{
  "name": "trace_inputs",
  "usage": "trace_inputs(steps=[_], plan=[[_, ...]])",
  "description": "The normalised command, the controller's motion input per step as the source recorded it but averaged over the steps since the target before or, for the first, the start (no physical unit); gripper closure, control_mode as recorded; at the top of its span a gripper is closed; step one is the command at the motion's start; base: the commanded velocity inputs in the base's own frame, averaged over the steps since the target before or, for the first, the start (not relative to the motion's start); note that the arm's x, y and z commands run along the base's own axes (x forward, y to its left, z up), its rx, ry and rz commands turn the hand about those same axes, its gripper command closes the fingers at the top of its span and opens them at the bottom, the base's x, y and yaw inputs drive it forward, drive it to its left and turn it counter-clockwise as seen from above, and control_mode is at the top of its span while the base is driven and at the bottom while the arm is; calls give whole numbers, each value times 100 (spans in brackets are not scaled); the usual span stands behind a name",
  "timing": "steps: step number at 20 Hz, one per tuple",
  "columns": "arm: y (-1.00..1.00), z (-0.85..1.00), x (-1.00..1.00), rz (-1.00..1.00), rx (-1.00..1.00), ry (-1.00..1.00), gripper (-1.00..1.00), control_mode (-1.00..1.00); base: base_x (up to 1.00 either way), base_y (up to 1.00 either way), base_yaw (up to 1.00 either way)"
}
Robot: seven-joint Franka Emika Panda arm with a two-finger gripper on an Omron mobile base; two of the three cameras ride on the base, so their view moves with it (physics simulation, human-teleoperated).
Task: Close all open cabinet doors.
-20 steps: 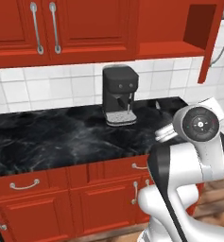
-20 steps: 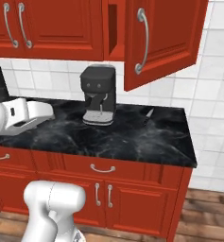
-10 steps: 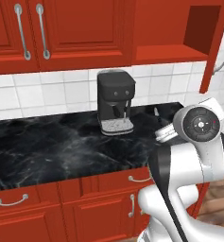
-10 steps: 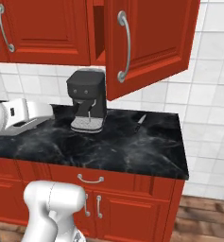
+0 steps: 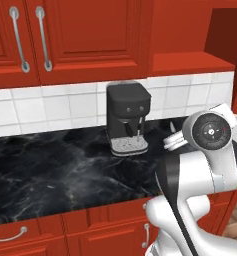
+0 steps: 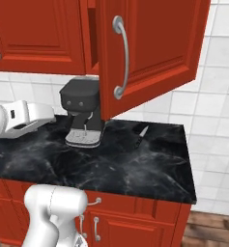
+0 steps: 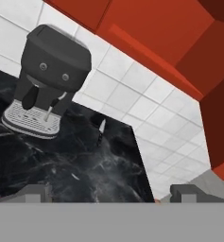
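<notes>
Since the earlier pictures the whole scene is sliding downward and growing larger in both base views, so the base is driving rather than the kitchen things shifting; the arm is keeping much the same folded pose. In the right base view the open cabinet door (image 6: 150,53) is now looming large, swung out toward the camera over the counter, its curved silver bar handle (image 6: 121,57) running down its near face. Beside it the closed cabinet doors (image 6: 36,34) are sitting flush; from the left base view the closed cabinet doors (image 5: 90,35) are filling the upper left, and the open cabinet (image 5: 190,60) is showing its red shelf to the right.

Below, a black coffee machine (image 5: 127,117) is standing on the black marble counter (image 5: 50,175) against the white tiled wall (image 5: 50,105). A small knife (image 6: 140,133) is lying on the counter to the right of the machine, well apart from it, near the wall. Red drawer fronts (image 6: 130,212) are running beneath the counter.

The gripper (image 7: 111,194) is hanging above the counter, pointing toward the machine and the knife, its fingertips (image 7: 191,194) standing wide apart with nothing between them. It is touching nothing and is well short of the open door.
</notes>
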Motion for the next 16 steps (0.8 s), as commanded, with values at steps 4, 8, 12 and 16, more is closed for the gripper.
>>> trace_inputs(steps=[4,8,12,16], plan=[[0,0,0,0,0,0,-100,100,15,0,0],[0,0,0,0,0,0,-100,100,0,0,0],[0,0,0,0,0,0,-100,100,-1,0,0],[0,0,0,0,0,0,-100,100,-14,0,0]])
